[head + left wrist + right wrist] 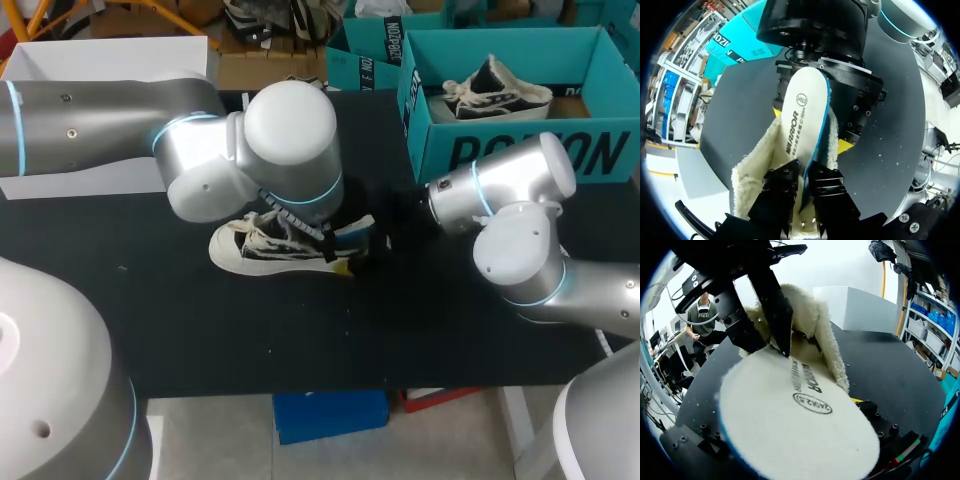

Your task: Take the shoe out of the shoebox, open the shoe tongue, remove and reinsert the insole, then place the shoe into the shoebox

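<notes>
A black-and-white shoe (pixel 262 246) with cream fleece lining (pixel 757 167) stands upright mid-table. Its white insole (pixel 801 107), blue-edged, sticks out of the shoe's opening. In the left wrist view my left gripper (pixel 802 176) is shut on the insole's edge, just above the fleece collar. My right gripper (pixel 375 240) sits at the shoe's heel, jaws wide around it, and one yellow fingertip (pixel 845 146) presses the collar. The insole (pixel 800 415) lies over that gripper but leaves both its fingertips in view. In the head view my left wrist covers the left gripper.
The teal shoebox (pixel 520 152) stands at the back right with a second shoe (pixel 495 90) in it. Another teal box (pixel 365 55) is behind it, and a white box (pixel 100 60) sits at the back left. Bare black tabletop (pixel 300 330) lies in front of the shoe.
</notes>
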Controlling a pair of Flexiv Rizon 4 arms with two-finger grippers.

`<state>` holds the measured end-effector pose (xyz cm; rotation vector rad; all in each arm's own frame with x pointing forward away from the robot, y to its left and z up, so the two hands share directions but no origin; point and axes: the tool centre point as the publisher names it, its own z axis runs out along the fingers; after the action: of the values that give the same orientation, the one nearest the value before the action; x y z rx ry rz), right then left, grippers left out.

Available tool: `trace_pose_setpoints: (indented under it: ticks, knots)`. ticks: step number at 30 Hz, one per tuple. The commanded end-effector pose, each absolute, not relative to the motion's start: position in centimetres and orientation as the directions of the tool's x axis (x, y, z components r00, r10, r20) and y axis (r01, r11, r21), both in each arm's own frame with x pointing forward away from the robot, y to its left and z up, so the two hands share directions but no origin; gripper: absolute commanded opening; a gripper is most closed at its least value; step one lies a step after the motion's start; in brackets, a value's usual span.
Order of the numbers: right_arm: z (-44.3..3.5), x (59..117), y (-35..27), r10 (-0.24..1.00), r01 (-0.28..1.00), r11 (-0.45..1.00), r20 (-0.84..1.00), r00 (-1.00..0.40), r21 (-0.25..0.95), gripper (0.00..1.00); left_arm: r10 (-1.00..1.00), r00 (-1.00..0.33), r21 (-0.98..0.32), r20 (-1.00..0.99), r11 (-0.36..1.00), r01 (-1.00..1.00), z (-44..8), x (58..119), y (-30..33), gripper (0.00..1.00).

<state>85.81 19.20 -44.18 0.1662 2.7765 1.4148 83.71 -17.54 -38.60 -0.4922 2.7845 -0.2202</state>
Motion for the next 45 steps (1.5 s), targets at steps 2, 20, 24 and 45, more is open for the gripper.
trace_pose_setpoints:
  ticks: [2, 20, 24, 45]
  knots:
    - [-44.2, 85.8, 19.3, 0.105, 0.086, 0.585, 0.03, -0.994, 0.806, 0.0, -0.35, -0.898, -0.212, -0.268, 0.93, -0.299, -38.8, 84.2, -18.2, 0.13]
    - [-44.2, 85.8, 19.3, 0.105, 0.086, 0.585, 0.03, -0.994, 0.806, 0.0, -0.315, -0.901, -0.238, -0.298, 0.939, -0.25, -38.3, 83.4, -18.9, 0.18]
    - [-44.2, 85.8, 19.3, 0.105, 0.086, 0.585, 0.03, -0.994, 0.806, 0.0, -0.3, -0.905, -0.238, -0.302, 0.943, -0.233, -38.5, 83.4, -19.3, 0.22]
    - [-44.2, 85.8, 19.3, 0.105, 0.086, 0.585, 0.03, -0.994, 0.806, 0.0, -0.278, -0.904, -0.273, -0.325, 0.943, -0.192, -37.6, 84.2, -21.4, 0.24]
